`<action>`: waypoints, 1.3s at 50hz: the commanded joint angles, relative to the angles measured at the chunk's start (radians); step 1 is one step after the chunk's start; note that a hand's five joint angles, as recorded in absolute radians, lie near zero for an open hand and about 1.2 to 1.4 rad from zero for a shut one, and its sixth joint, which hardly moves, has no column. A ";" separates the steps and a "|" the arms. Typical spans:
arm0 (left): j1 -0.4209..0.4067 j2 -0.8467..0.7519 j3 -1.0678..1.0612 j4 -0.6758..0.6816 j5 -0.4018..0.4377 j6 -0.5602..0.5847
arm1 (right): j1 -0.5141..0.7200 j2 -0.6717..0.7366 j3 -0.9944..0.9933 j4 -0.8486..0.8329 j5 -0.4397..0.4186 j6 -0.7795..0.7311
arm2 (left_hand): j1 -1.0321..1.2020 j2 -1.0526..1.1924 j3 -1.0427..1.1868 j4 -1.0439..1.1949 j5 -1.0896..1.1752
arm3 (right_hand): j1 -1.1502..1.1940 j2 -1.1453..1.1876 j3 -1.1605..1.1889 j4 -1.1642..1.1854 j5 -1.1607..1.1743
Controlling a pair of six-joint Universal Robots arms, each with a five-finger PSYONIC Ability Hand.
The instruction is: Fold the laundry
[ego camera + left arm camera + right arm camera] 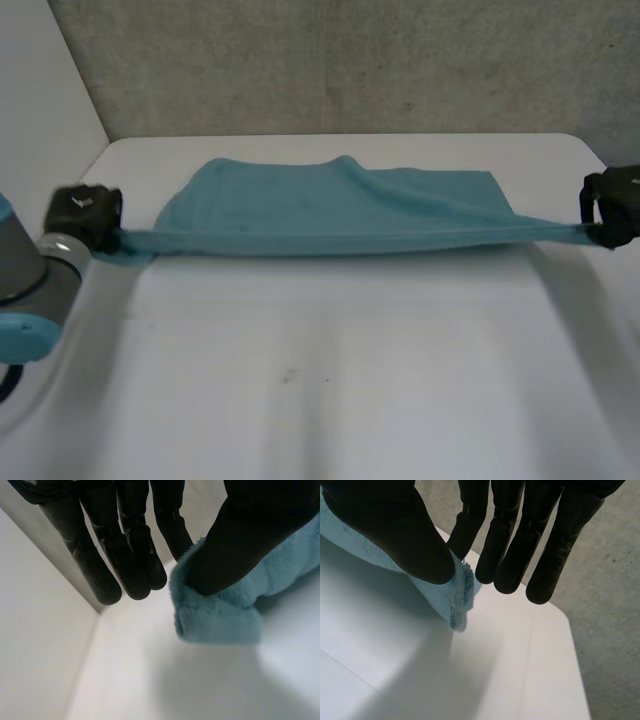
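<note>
Fingers (175,530) of the left hand (85,215) pinch one corner of a teal towel (330,205) against the thumb, with the other fingers straight and clear of it. The towel stretches taut across the far half of the white tabletop (330,380), its near edge a tight line between the hands and the rest spread behind toward a grey wall (350,60). At the right end, the right hand (612,208) pinches the opposite corner between thumb and one finger.
</note>
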State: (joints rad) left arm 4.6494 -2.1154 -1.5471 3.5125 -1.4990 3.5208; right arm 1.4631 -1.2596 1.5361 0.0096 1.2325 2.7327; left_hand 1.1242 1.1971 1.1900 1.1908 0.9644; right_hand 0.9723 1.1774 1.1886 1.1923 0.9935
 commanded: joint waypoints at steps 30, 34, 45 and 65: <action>-0.032 0.020 0.227 -0.397 0.031 0.480 | 0.146 0.203 -0.394 0.504 0.208 -0.484 | 0.272 0.199 0.206 0.205 0.257 | 0.424 0.219 0.208 0.204 0.228; -0.057 -0.017 0.399 -0.377 0.016 0.481 | 0.174 0.235 -0.588 0.448 0.257 -0.413 | 0.272 0.199 0.206 0.205 0.257 | 0.424 0.219 0.208 0.204 0.228; -0.090 0.103 0.700 0.204 0.013 0.218 | 0.224 0.172 -1.012 -0.008 0.302 -0.176 | 0.272 0.199 0.206 0.205 0.257 | 0.424 0.219 0.208 0.204 0.228; -0.061 0.026 0.102 0.146 0.129 0.115 | 0.238 0.068 -0.307 -0.027 0.188 -0.180 | 0.272 0.199 0.206 0.205 0.257 | 0.424 0.219 0.208 0.204 0.228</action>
State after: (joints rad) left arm 4.5872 -2.0244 -1.2629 3.6065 -1.3989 3.6304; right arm 1.6973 -1.2035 1.1074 -0.0142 1.4606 2.5540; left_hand 1.1242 1.2009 1.1941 1.1955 0.9760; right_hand 0.9721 1.1774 1.1886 1.1935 0.9934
